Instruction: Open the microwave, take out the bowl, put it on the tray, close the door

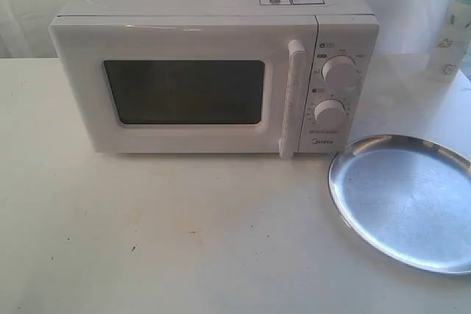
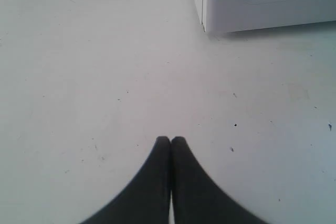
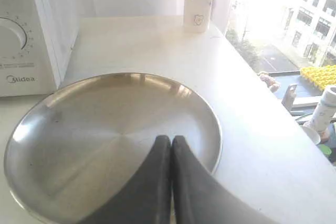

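At the left, left gripper [image 2: 170, 140] with black fingertips pressed together, holding nothing, above the white table [image 2: 79, 77] and near a lower front corner of the microwave [image 1: 184, 5]. In the middle, door [image 1: 184, 90] closed flat – dark window, vertical bar handle [image 1: 292, 97] just left of two round knobs [image 1: 340, 71]. Cannot tell what sits behind the glass. To the right, tray [image 1: 405, 196] flat on the table, just beside the microwave. Over the tray, right gripper [image 3: 171, 139] – fingertips also pressed together, gripping nothing.

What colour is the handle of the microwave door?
White; the handle shows best in the exterior view.
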Controlling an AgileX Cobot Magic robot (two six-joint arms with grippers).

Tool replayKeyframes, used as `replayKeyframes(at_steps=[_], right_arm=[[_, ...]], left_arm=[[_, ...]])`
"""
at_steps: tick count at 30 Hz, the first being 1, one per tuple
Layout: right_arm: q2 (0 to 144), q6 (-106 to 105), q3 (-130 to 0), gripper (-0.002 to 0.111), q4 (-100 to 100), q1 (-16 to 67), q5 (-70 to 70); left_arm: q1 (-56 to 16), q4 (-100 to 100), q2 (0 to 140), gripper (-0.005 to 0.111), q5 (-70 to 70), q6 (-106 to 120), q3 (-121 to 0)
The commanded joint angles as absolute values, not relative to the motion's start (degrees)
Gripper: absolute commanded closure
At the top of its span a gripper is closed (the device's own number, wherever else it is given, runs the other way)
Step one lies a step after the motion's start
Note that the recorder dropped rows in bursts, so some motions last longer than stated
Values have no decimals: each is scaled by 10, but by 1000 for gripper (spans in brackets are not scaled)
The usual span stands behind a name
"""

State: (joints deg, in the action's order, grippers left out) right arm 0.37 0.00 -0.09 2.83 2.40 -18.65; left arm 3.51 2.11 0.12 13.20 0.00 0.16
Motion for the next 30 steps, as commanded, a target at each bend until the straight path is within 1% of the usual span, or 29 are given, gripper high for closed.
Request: replayKeyframes(at_steps=[1,5,8,12,15,22,30], right_arm=[[0,0,0,108,48,22,-138],[0,4,0,108,31,22,-27],[0,50,0,108,-8,22,93],[0,107,0,108,-29,22,145],[0,107,0,108,-29,22,151],[0,107,0,108,-29,22,94],[0,109,0,108,-29,22,92]], left_arm=[[32,26,0,107,133,0,0],[32,26,0,107,133,0,0],[32,26,0,107,133,0,0],[32,26,0,107,133,0,0],[32,26,0,107,133,0,0],[32,26,0,107,133,0,0],[32,26,0,107,133,0,0]])
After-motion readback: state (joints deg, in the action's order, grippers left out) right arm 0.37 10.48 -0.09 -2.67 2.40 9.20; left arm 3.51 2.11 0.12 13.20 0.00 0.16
